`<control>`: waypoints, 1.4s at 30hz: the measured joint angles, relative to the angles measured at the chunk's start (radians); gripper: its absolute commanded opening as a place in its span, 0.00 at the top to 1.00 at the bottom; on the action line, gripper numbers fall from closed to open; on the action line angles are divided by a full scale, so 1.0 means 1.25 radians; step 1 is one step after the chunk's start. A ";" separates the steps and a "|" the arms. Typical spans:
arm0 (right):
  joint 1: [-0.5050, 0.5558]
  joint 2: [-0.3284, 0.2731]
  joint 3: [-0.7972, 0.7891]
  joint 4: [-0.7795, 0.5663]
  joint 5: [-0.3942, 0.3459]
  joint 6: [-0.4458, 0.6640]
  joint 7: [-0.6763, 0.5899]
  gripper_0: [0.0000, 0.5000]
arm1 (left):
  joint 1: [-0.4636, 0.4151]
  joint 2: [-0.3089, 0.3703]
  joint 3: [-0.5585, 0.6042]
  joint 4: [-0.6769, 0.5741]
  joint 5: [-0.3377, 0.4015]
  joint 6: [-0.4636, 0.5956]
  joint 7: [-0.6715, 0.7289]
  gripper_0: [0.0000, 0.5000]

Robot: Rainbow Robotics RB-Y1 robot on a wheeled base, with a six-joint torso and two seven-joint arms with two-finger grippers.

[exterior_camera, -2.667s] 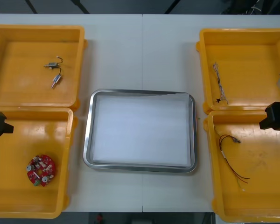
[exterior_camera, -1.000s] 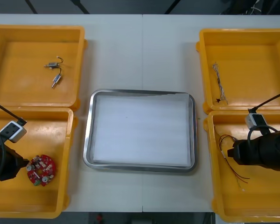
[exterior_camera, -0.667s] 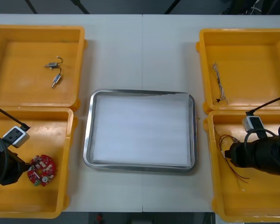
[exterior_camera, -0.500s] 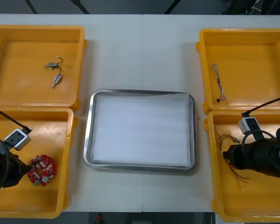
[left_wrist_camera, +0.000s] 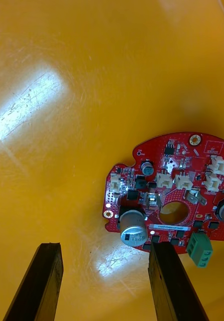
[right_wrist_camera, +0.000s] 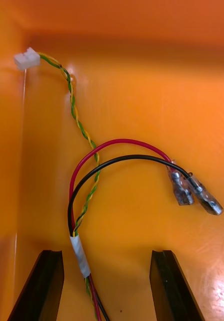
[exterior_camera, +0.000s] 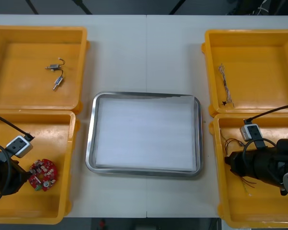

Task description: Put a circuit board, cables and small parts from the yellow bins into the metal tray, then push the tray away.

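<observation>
**A:** Where is the left gripper [left_wrist_camera: 106,248] sitting?

**B:** It is hanging low inside the near left bin [exterior_camera: 53,139], at 8 o'clock from the tray [exterior_camera: 90,143]. Its jaws are standing wide apart, holding nothing.

**A:** And the board [left_wrist_camera: 167,195]?

**B:** It is lying flat on that bin's floor, right at 3 o'clock of the gripper in the front view. From the wrist it is showing just past the fingertips, off toward one finger. I cannot tell whether that finger is touching it.

**A:** What is the right gripper [right_wrist_camera: 106,256] doing?

**B:** It is reaching into the near right bin [exterior_camera: 259,201], at 4 o'clock from the tray. Its jaws are spread too, gripping nothing. The cable [right_wrist_camera: 80,255] is lying on the bin floor: red and black strands, plus a yellow-green twist ending in a white plug. Its taped stretch is running between the two fingers, nearer one of them.

**A:** The tray itself?

**B:** It is sitting mid-table [exterior_camera: 146,57] between the bins, white inside.

**A:** The far bins?

**B:** The small metal parts [exterior_camera: 53,67] are lying in the far left bin [exterior_camera: 19,62], at 10 o'clock from the tray. A twisted cable [exterior_camera: 224,86] is lying in the far right bin [exterior_camera: 259,62], at 2 o'clock, close to the wall facing the tray.
</observation>
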 measured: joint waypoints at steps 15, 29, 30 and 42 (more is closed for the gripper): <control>0.000 0.000 0.009 0.000 0.029 -0.007 0.000 0.06 | -0.021 0.000 -0.084 0.029 -0.014 -0.065 0.000 0.00; 0.000 0.000 0.020 0.000 0.075 -0.007 0.002 0.88 | -0.046 -0.003 -0.087 0.035 -0.039 -0.068 0.000 0.00; 0.000 0.000 0.020 0.000 0.075 -0.007 0.002 1.00 | -0.046 -0.004 -0.087 0.036 -0.041 -0.068 0.000 0.00; -0.003 -0.001 0.020 0.000 0.072 -0.007 0.002 1.00 | -0.046 -0.011 -0.089 0.048 -0.042 -0.068 0.000 0.00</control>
